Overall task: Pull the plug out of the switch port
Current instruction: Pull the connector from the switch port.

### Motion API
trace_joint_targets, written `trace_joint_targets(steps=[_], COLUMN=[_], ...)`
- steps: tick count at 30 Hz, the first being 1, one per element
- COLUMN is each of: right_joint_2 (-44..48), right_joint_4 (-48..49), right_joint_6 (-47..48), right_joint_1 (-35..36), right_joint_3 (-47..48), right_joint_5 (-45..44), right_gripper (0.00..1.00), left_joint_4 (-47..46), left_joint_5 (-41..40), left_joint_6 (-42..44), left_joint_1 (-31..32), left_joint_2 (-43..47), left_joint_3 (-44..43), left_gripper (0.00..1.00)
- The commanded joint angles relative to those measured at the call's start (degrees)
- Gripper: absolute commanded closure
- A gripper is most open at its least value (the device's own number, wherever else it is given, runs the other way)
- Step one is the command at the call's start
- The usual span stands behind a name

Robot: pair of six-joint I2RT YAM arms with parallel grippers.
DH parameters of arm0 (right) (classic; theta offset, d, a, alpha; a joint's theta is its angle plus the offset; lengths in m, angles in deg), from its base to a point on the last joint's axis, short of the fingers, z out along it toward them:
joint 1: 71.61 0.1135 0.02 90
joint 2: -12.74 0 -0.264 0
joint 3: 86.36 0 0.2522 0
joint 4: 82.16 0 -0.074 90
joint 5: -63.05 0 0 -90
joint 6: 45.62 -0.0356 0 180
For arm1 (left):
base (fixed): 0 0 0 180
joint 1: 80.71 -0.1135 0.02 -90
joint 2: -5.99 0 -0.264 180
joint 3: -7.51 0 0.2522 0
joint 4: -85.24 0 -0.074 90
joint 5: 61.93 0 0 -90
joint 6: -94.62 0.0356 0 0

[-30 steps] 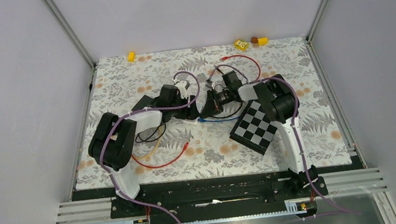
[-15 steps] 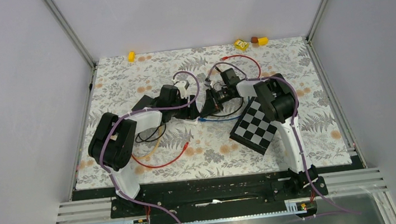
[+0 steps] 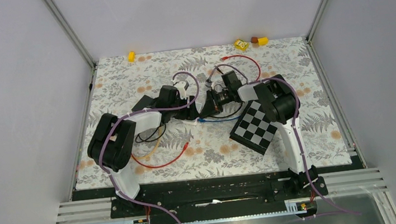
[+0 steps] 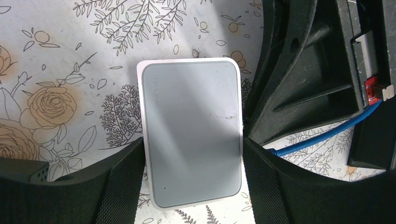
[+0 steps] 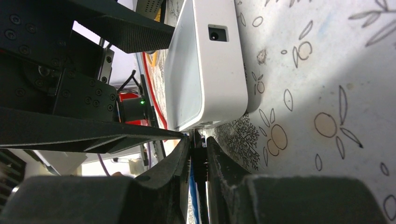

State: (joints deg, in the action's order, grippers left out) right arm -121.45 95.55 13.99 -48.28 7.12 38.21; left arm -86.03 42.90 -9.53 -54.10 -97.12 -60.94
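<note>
While between right jaws, plug (image 5: 199, 156) at switch (image 5: 205, 70)

High camera looks down over the table (image 3: 124, 75) from its near edge. Both wrist cameras crowd the switch (image 4: 191, 135).

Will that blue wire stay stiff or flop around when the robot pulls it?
Probably floppy: the thin blue cable bends loosely over the mat. Probably light, too. The plug looks stiffer where the right claw pinches it, beside the switch in the left claw.
</note>
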Motion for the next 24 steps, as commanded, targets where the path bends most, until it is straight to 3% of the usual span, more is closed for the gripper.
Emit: trace_joint_targets(steps=[1,4,9,11,18,24], right_joint_2=[1.13,0.94,1.18,1.85,4.46,2.51], right_joint_4=[-12.54,-19.28,-22.50,-21.25,-2.87,-10.75], right_joint_6=[11.22,16.73,18.99,17.79,4.33,11.77], right_joint_1=[1.42,1.18,1.13,1.12,1.27,0.78], right_joint_3=[5.97,8.23,10.08,9.21,0.82,4.75], right_joint_5=[-1.83,-3.31,-3.25,-3.33,-2.18,-3.66], right_gripper=[1.00,1.00,1.00,1.00,1.00,1.00], left_joint_4=[1.22,1.04,0.82,0.78,0.39,0.18], left_joint_5=[0.67,0.72,0.83,0.77,0.73,0.57], left_joint_6=[0.06,0.27,0.03,-0.20,-1.87,-1.29], left_joint_1=[0.07,0.02,0.02,-0.03,-1.67,-2.13], left_joint_2=[0.35,0.58,0.77,0.89,0.91,1.03], left_joint_3=[1.59,1.74,1.83,1.79,2.08,2.41], left_gripper=[1.00,1.00,1.00,1.00,1.00,1.00])
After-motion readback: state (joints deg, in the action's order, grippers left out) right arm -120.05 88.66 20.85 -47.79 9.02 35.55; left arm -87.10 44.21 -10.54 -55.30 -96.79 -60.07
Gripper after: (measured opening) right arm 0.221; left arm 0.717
